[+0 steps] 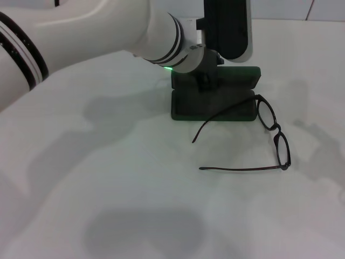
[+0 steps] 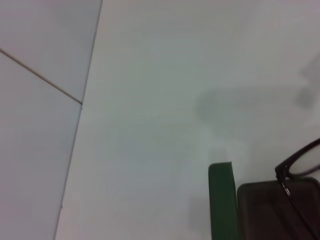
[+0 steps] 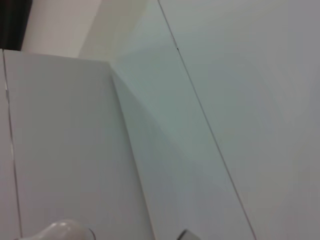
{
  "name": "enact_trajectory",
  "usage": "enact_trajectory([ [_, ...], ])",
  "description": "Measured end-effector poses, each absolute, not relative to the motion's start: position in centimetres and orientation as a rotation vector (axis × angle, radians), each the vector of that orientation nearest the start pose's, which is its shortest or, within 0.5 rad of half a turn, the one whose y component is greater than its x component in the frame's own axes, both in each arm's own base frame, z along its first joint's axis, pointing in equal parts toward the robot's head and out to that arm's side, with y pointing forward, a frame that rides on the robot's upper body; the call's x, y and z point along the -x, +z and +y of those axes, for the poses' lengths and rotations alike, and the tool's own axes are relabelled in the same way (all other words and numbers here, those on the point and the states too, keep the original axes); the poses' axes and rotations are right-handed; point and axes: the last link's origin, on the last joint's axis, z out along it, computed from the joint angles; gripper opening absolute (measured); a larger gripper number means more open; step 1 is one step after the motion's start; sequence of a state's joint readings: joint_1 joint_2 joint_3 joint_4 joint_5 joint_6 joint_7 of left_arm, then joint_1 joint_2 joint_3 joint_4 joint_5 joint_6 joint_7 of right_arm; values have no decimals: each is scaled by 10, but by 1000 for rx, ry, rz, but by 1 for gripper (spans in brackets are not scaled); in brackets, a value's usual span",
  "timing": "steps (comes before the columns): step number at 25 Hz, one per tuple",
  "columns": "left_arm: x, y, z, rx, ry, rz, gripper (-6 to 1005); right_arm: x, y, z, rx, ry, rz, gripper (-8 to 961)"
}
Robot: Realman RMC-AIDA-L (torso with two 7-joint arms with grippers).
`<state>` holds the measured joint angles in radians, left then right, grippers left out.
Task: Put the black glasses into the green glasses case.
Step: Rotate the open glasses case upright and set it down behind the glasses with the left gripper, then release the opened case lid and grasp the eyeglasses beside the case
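Black glasses lie unfolded on white table, right of frame centre; one temple tip rests across open green case just behind, upper centre. Left gripper sits over case; jaws hidden, cannot tell open or closed. Right arm out of sight. Advice: swing down-right, grip bridge, lift level, keep temples from snagging rim.

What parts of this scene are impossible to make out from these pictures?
- Left gripper: head view, its fingers hidden by its own wrist.
- Green glasses case: its far half is partly covered by that arm.
- Black glasses: left wrist view cuts them off.
- Right gripper: not visible anywhere.
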<state>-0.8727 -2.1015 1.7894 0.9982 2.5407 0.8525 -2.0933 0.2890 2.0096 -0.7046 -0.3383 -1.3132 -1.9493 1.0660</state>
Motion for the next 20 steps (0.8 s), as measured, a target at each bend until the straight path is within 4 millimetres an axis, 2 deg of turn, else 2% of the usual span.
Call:
enact_trajectory([
  [2, 94, -101, 409, 2617, 430, 344, 326, -291, 55, 247, 2145, 1504, 467, 833],
  [7, 74, -91, 408, 2603, 346, 294, 483, -298, 49, 256, 2179, 1421, 581, 832],
  [11, 51, -55, 404, 2551, 101, 125, 479, -302, 54, 267, 2275, 1314, 670, 831],
  [13, 46, -26, 397, 2515, -100, 16, 476, -296, 60, 278, 2348, 1254, 697, 809],
  [15, 50, 0, 386, 2496, -306, -74, 474, -287, 63, 291, 2409, 1196, 731, 787],
  [17, 64, 19, 375, 2480, -515, -158, 472, -273, 64, 308, 2493, 1077, 813, 765],
  [20, 95, 37, 359, 2427, -789, -288, 468, -249, 53, 332, 2620, 856, 931, 719],
])
